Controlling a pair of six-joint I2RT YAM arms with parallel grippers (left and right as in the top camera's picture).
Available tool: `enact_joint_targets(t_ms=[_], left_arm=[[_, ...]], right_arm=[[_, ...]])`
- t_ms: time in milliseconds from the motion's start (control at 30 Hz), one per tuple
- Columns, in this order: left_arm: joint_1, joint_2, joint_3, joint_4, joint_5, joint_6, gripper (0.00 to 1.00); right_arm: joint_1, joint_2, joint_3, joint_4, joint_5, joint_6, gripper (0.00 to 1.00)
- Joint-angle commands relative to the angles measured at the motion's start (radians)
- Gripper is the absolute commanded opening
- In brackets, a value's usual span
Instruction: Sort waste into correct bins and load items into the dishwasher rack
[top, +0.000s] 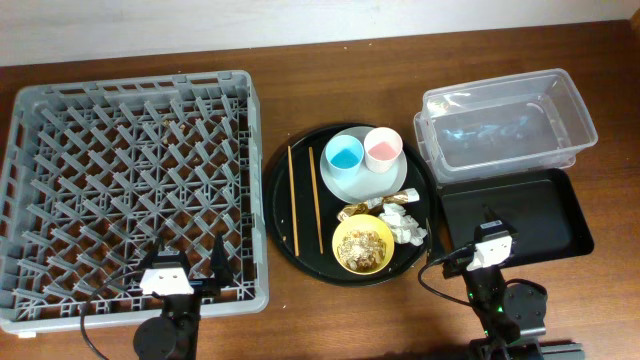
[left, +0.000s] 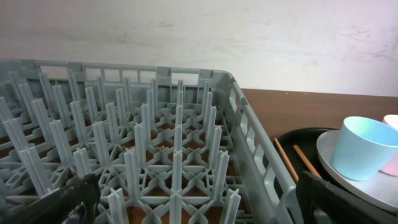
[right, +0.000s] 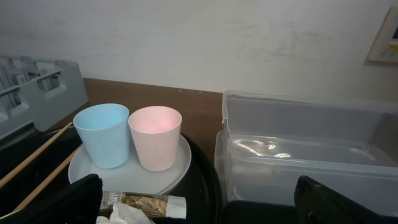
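The grey dishwasher rack (top: 130, 190) fills the left and holds nothing; it also shows in the left wrist view (left: 155, 143). The blue cup (top: 343, 155) and pink cup (top: 382, 148) stand upright on the pale plate (top: 402, 180). Two chopsticks (top: 303, 200) lie left of the plate. The yellow bowl (top: 362, 245) holds brown food scraps. The foil wrapper (top: 372, 204) and tissue wads (top: 403, 224) lie beside it. The clear tub (top: 505, 125) and black rectangular tray (top: 515, 215) are at right. My left gripper (top: 188, 262) (left: 196, 199) is open over the rack's front edge. My right gripper (top: 490, 228) (right: 199, 205) is open and empty at the black tray's front left.
The cups, plate, chopsticks, bowl and waste all sit on a large round black tray (top: 285, 225) between the rack and the bins. The clear tub stands behind the black rectangular tray. A pale wall runs along the table's far edge.
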Motion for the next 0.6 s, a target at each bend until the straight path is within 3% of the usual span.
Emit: enact_joint_targets(t_ms=[0, 567], left_arm=[[-0.004, -0.001, -0.001, -0.008, 0.008, 0.016, 0.99], [-0.004, -0.001, -0.001, -0.008, 0.024, 0.015, 0.99]], right_arm=[[-0.005, -0.006, -0.005, -0.005, 0.009, 0.005, 0.99], [-0.005, -0.006, -0.005, -0.005, 0.009, 0.005, 0.99]])
